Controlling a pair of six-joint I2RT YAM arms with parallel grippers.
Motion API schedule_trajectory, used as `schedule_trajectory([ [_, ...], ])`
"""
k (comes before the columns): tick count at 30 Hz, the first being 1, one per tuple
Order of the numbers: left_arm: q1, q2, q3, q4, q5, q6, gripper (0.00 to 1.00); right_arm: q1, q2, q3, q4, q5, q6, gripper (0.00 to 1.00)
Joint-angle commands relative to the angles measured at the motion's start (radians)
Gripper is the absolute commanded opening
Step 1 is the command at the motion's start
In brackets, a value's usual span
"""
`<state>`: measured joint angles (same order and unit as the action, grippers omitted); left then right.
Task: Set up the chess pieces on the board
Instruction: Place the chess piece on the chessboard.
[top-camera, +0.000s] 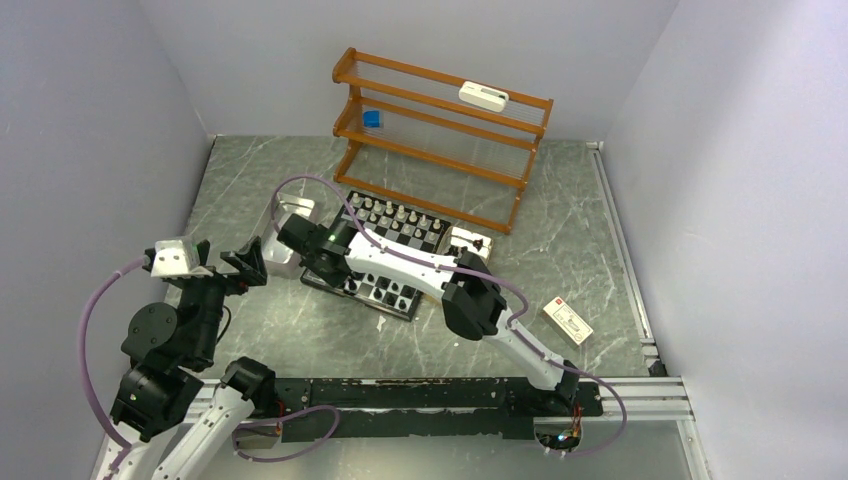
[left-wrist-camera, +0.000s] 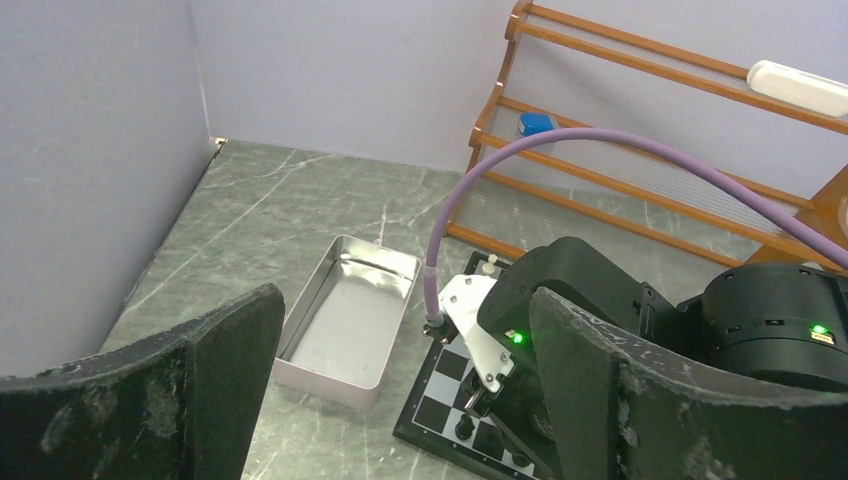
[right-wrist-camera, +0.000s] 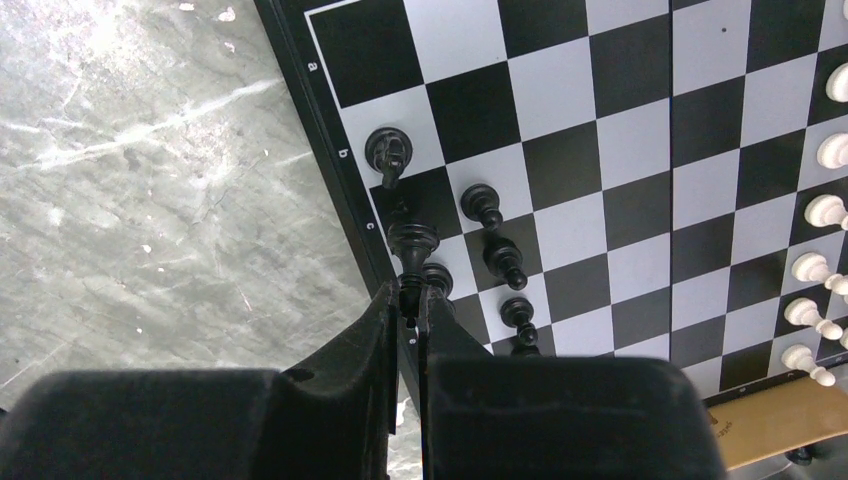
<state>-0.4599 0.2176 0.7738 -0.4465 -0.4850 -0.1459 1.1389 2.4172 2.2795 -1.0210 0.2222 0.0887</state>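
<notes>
My right gripper (right-wrist-camera: 410, 300) is pinched shut at the lower centre of its wrist view. Its tips are at a black chess piece (right-wrist-camera: 413, 240) on the board (right-wrist-camera: 640, 150) by its left rim, and I can't tell whether it grips it. My left gripper (left-wrist-camera: 405, 300) hangs wide open, left of the board.

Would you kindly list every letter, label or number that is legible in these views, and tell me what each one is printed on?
"a": on the dark rim of the board, right wrist view.
"b": on the same rim, next along.
"c": on the same rim, after "b".
Small tan box: it has printing and a red mark, too small to read.
Nothing else is legible.
</notes>
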Motion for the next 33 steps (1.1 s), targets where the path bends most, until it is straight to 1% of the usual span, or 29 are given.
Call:
schedule_trajectory([
  [1,0.004,-0.013,0.008,0.009,-0.016,-0.001,0.97,0.004,0.032,0.046,-0.028,0.014,-0.012,0.05],
  [33,0.004,-0.02,0.009,0.008,-0.02,-0.005,0.97,0.004,0.055,0.041,-0.024,0.035,-0.001,0.12],
])
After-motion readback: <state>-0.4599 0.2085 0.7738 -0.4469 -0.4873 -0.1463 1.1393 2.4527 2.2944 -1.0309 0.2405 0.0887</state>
